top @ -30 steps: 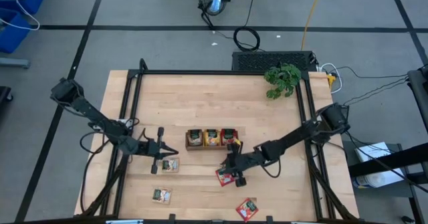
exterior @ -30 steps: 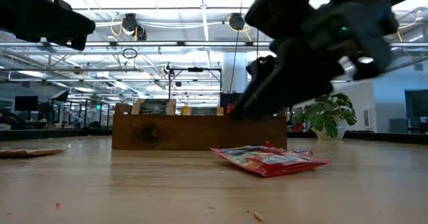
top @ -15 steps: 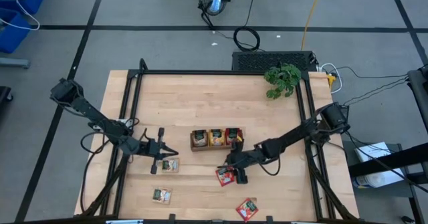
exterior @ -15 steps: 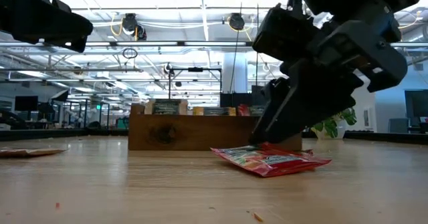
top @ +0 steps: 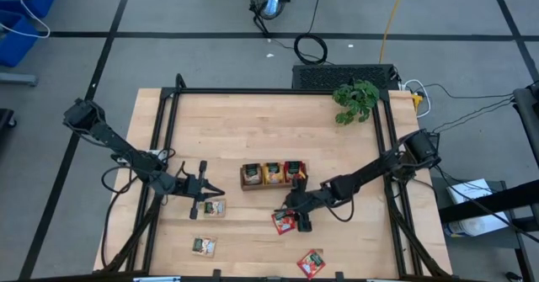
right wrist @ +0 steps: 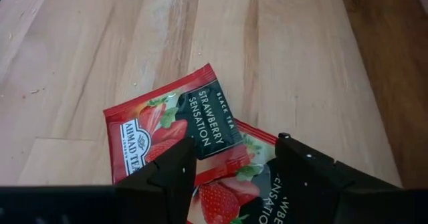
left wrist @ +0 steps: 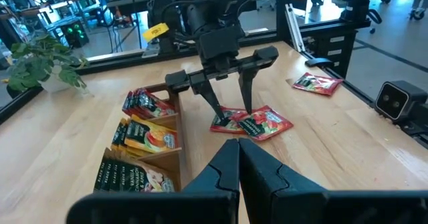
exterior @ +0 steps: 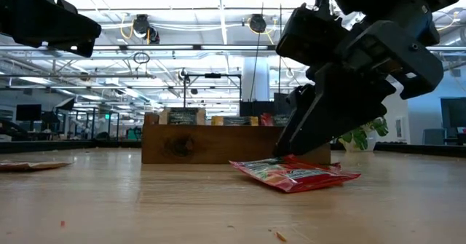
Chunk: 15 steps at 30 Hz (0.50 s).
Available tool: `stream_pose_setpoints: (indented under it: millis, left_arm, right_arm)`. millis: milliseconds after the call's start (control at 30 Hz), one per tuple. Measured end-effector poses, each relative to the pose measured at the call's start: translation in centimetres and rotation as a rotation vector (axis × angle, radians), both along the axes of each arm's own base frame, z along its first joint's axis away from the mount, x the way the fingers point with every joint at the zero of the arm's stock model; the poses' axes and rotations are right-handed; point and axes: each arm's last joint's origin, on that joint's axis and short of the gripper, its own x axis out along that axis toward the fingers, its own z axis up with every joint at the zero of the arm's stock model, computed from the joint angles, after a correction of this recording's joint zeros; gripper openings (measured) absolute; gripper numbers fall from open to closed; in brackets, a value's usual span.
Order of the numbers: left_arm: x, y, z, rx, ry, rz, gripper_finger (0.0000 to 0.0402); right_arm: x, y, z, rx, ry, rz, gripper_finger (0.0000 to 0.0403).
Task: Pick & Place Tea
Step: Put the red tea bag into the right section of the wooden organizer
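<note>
Two red tea sachets (right wrist: pixel 174 134) lie overlapping on the table just in front of the brown tray (top: pixel 271 174). My right gripper (right wrist: pixel 234 164) hangs open over them, slanting down, one finger on each side of where they overlap. In the left wrist view its fingertips (left wrist: pixel 249 112) reach down to the upper sachet (left wrist: pixel 264 124). The tray holds dark green, orange and red sachets standing in three compartments. My left gripper (top: pixel 219 193) is shut and waits left of the tray, above a loose sachet (top: pixel 216 207). My right gripper's fingertips (left wrist: pixel 224 119) come slanting down from the table's right to the top of the overlapping red sachets (exterior: pixel 291 172). I cannot tell whether they touch. Both sachets lie flat on the table.
A sachet (top: pixel 203 247) lies near the front edge at the left, and a red one (top: pixel 311 263) at the front centre. A leafy plant (top: pixel 355 99) stands at the far right corner. A black frame (top: pixel 168 130) runs around the table.
My right gripper has come away from the tray's right end, rolled about its own axis and sunk toward the red sachets. The tray has slid a little toward the table's right edge and then stayed still.
</note>
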Motion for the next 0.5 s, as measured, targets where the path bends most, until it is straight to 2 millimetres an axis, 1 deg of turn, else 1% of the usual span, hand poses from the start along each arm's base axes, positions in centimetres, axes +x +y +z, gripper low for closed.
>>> stream_pose_setpoints:
  millis: [267, 500]
  left_arm:
    - [0.0, 0.0, 0.0, 0.000, 0.000, 0.000, 0.0010]
    - [0.0, 0.0, 0.0, -0.002, -0.002, 0.000, 0.0010]
  right_arm:
    - [-0.7, 1.3, -0.2, -0.037, 0.000, -0.018, 0.0169]
    - [-0.7, 1.4, -0.2, -0.066, -0.016, -0.046, 0.0154]
